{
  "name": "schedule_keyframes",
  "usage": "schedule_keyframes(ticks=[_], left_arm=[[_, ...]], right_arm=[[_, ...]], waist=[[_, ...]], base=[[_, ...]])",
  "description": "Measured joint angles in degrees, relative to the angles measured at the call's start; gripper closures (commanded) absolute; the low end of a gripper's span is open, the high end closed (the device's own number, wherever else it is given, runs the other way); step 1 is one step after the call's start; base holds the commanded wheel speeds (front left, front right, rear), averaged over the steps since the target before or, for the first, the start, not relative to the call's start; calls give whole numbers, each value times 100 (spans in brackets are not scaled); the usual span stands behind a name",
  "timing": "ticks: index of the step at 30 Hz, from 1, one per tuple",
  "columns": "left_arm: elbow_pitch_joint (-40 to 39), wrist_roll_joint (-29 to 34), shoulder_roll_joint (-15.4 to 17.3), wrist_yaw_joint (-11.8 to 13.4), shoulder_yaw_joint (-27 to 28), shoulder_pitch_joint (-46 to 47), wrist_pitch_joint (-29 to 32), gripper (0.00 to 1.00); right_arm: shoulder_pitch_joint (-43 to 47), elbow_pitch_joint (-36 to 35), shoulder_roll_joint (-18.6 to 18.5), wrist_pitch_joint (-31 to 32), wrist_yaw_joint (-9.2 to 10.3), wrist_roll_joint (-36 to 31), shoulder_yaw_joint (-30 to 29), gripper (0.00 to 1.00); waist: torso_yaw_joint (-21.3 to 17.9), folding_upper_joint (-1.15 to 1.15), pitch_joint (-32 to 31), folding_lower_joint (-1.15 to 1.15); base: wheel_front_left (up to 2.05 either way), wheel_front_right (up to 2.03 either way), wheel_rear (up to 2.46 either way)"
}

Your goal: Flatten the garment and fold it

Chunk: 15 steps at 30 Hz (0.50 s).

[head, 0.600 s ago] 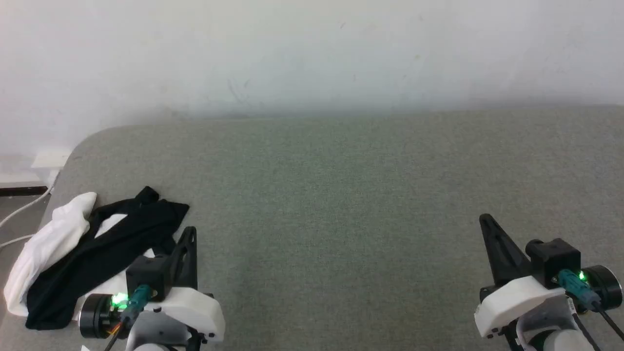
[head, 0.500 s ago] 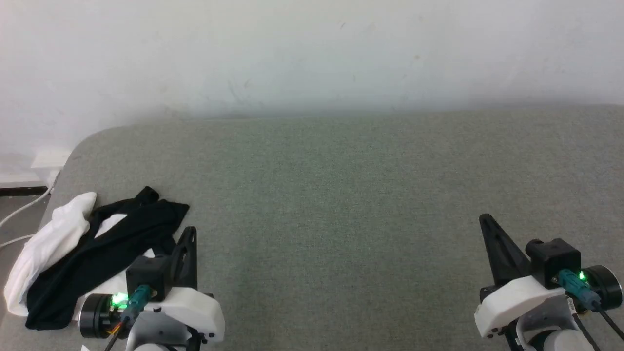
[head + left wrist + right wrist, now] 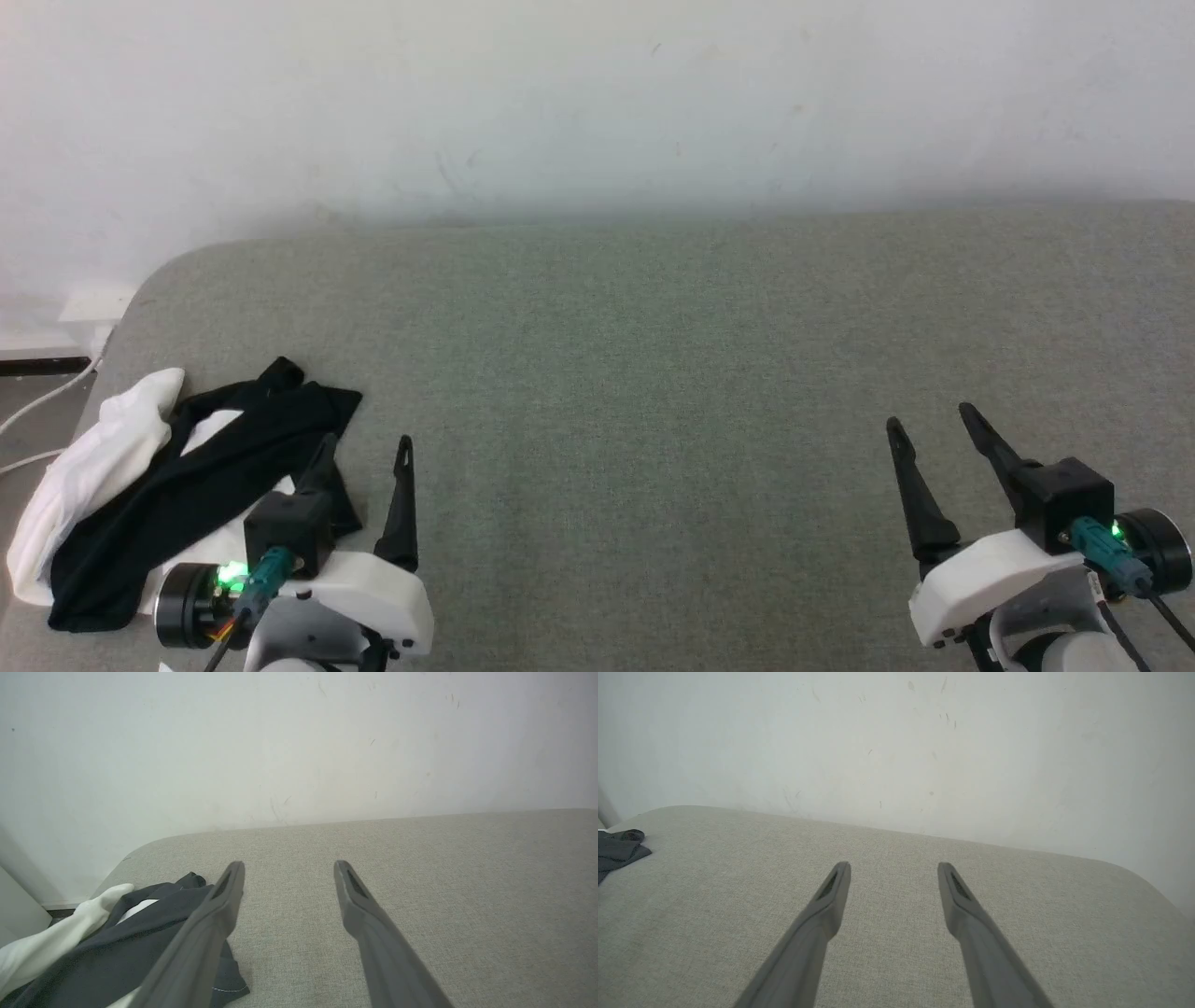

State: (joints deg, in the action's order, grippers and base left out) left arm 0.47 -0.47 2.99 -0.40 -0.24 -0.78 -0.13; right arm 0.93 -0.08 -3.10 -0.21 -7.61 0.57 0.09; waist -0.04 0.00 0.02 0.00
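garment [image 3: 177, 495]: crumpled heap, white body under black sleeves, at 8 o'clock on the grey fabric surface [image 3: 653, 373], near its rounded corner.
L gripper [image 3: 365, 441]: at 7 o'clock, fingers spread wide, nothing between them; outer finger crosses in front of the garment's black edge.
R gripper [image 3: 931, 417]: at 5 o'clock, spread wide, empty, well apart from the garment.
surroundings: scuffed white wall [image 3: 597, 93] at 12 o'clock; white cable [image 3: 37, 401] at 9 o'clock, off the surface's edge.
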Motion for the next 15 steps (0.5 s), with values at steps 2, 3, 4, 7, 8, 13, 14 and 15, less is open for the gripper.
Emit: schedule_keyframes(ticks=[2,3,4,7,8,13,14,15], left_arm=[[9,-16,0,0,-11,0,-42,0],[13,-25,0,-1,-18,0,-48,0],[19,-40,0,-2,-23,0,-49,0],[23,-73,0,-4,-35,0,-93,0],[23,-103,0,-4,-38,1,-100,0],[25,-186,0,-4,-43,1,-152,0],[25,-209,0,-4,-44,1,-167,0],[25,-219,0,-4,-43,1,-180,0]], right_arm=[[1,1,0,-20,0,8,-5,0],[2,1,0,-37,0,9,-8,0],[3,1,0,-43,0,16,-10,0],[13,1,0,-89,0,63,-24,0],[18,1,0,-92,0,71,-30,0],[29,-5,-1,-154,0,113,-48,0],[30,-9,-1,-160,0,113,-52,0],[31,-10,-1,-183,0,116,-56,0]], waist=[[-1,0,0,0],[-1,0,0,0],[-1,0,-1,0],[3,0,-4,0],[7,0,-5,0],[43,0,-8,0],[55,0,-9,0],[68,0,-10,0]], base=[[0,0,0],[0,0,0],[0,0,0],[0,0,0],[0,0,0],[0,0,0],[0,0,0],[0,0,0]])
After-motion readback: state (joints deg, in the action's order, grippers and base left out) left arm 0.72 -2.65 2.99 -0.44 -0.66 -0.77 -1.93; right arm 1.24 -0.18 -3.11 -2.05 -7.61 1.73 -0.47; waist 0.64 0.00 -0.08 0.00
